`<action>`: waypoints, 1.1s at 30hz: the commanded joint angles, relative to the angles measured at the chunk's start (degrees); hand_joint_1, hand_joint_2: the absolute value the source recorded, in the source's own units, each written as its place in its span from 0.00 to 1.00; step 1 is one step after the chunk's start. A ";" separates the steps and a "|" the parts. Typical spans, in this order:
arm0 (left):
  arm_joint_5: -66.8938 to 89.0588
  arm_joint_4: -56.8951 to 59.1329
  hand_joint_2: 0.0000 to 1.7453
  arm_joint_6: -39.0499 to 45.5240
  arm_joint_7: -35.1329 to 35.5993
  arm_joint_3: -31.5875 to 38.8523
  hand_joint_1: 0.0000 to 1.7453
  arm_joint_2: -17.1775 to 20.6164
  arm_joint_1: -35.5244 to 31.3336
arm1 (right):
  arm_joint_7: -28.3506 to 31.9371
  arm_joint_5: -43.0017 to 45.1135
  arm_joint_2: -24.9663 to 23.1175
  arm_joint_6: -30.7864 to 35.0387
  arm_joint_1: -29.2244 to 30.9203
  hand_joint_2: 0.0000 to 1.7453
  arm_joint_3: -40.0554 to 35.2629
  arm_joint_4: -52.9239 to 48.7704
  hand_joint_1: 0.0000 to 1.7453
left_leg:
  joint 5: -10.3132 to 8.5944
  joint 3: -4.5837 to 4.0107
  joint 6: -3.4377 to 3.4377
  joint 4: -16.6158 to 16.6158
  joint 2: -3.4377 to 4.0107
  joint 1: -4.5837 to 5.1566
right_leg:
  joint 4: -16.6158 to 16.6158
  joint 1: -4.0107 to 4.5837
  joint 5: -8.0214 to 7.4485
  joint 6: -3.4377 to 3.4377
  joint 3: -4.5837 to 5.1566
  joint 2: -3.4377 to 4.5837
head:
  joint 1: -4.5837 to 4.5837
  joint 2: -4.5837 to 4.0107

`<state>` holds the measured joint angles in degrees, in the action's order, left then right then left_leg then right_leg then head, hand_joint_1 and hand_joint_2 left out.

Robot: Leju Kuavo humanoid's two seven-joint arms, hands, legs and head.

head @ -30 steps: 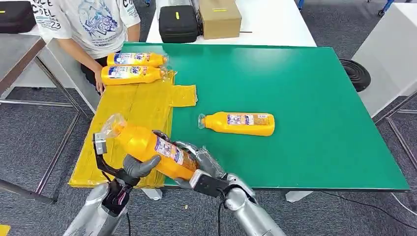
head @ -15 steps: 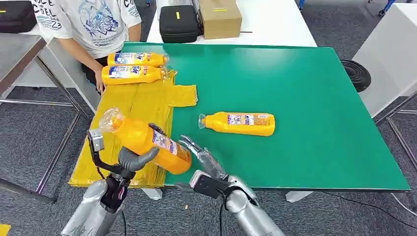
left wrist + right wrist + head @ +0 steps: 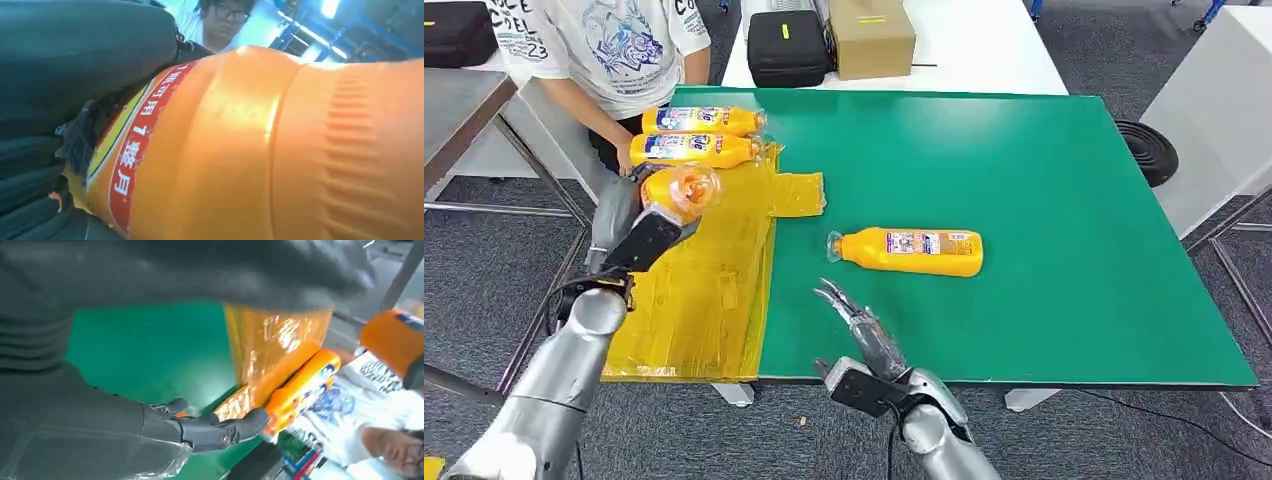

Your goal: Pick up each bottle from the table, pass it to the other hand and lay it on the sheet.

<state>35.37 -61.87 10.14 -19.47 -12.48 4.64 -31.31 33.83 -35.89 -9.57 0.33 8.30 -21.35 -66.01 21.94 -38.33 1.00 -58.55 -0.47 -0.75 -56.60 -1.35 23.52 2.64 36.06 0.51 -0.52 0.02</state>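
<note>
2 glossy orange bottles lie side by side at the far left corner of the green table, on the crinkled yellow sheet; a third bottle lies mid-table. The left hand grips a fourth bottle above the sheet. The right hand hovers at the near edge, fingers spread, holding nothing. Left wrist view: ribbed orange plastic in dark fingers.

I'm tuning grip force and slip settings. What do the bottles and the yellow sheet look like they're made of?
The bottle in the left hand: looks like smooth, glossy orange plastic with a ribbed band and a printed label, judging by the highlights on it. The yellow sheet seems to be thin, shiny, translucent plastic film; it shows wrinkles and glare. The green table looks somewhat glossy.
</note>
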 commanded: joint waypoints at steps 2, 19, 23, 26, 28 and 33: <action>9.55 10.70 1.00 -10.25 3.25 -8.19 1.00 7.76 -9.35 | 0.03 0.01 2.39 -0.34 -1.07 0.00 3.96 -4.27 0.00 | 0.12 0.27 -0.02 -0.02 -0.06 -0.03 | 0.00 0.07 0.15 -0.14 -0.31 -0.14 | 0.00 0.00; 20.43 24.29 1.00 -14.15 4.97 -18.19 1.00 8.26 -8.48 | -1.29 0.34 2.61 0.79 -3.86 0.00 13.73 -14.62 0.00 | 0.10 0.25 0.00 0.04 0.00 0.01 | 0.06 0.02 0.12 -0.12 -0.28 -0.09 | 0.00 0.00; 20.63 24.75 1.00 -13.71 4.89 -18.47 1.00 7.73 -7.46 | -1.19 0.10 2.22 0.85 -4.22 0.00 13.79 -14.06 0.00 | 0.08 0.19 -0.02 0.06 0.02 0.03 | 0.05 0.01 0.08 -0.10 -0.19 -0.05 | -0.02 0.00; 21.57 26.07 1.00 -13.80 5.10 -19.45 1.00 6.47 -8.08 | -1.06 -0.03 1.89 0.78 -4.31 0.00 14.46 -14.13 0.00 | 0.06 0.15 -0.01 0.03 0.00 0.01 | 0.04 0.02 0.07 -0.09 -0.14 -0.07 | -0.02 0.00; 22.08 28.19 1.00 -13.81 5.24 -19.86 1.00 5.23 -9.09 | -1.06 -0.03 1.69 0.59 -4.40 0.00 14.95 -14.21 0.00 | 0.07 0.20 0.00 0.02 -0.11 -0.01 | 0.04 0.04 0.12 -0.11 -0.23 -0.20 | 0.00 0.00; 22.25 29.48 1.00 -13.85 5.37 -20.21 1.00 4.05 -9.07 | -1.03 -0.07 1.57 0.72 -5.12 0.00 15.25 -14.46 0.00 | 0.08 0.26 0.01 0.04 -0.08 0.02 | 0.05 0.02 0.12 -0.11 -0.29 -0.17 | 0.00 0.00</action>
<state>57.57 -39.83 -3.23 -14.32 -29.22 11.87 -37.93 32.74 -35.87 -7.76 1.18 3.35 -8.53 -81.09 21.95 -38.34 1.00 -58.55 -0.45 -0.74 -56.60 -1.35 23.52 2.63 36.09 0.51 -0.52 0.02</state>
